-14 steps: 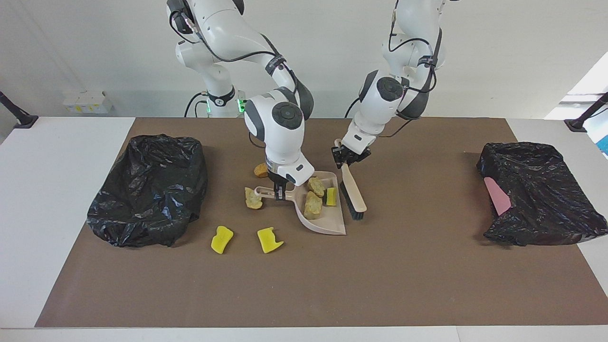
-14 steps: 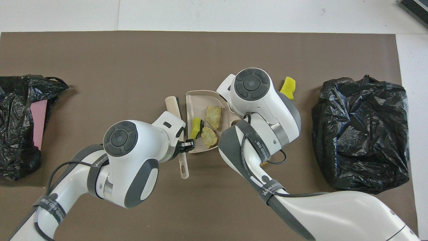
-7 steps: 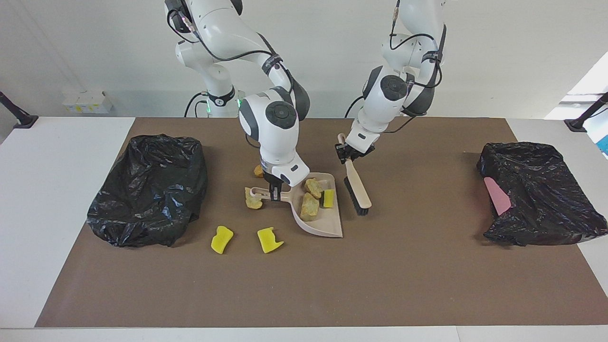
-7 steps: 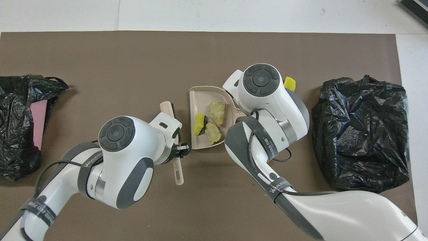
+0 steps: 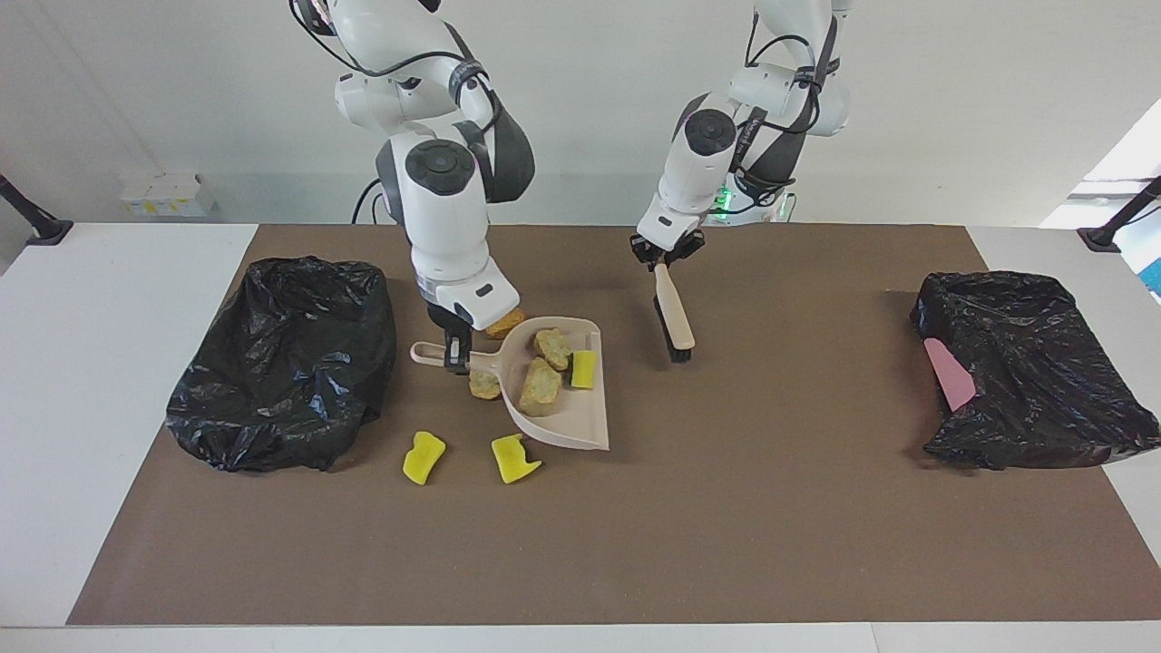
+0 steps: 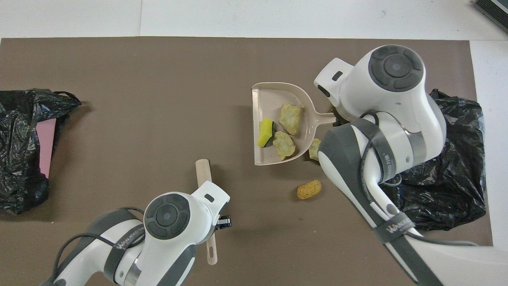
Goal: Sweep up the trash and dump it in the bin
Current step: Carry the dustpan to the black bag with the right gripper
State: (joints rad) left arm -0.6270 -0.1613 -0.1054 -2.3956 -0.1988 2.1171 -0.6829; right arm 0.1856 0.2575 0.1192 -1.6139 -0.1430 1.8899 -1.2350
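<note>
The left gripper [image 5: 667, 258] is clamped on the brush [image 5: 673, 316] handle, holding it above the mat [image 5: 726, 508] with the bristles hanging down. An orange chunk [image 6: 309, 190] lies nearest the robots. The right gripper [image 5: 456, 349] grips the dustpan [image 5: 570, 419] handle; three chunks [image 5: 541, 384] sit in the raised pan, and a tan chunk [image 5: 483, 384] lies under it. Two yellow chunks [image 5: 424, 456] lie farther out, near the bin bag [image 5: 281, 363] at the right arm's end.

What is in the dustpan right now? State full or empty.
Partly full. The dustpan, held by the right gripper, carries three chunks: two tan and one yellow.
</note>
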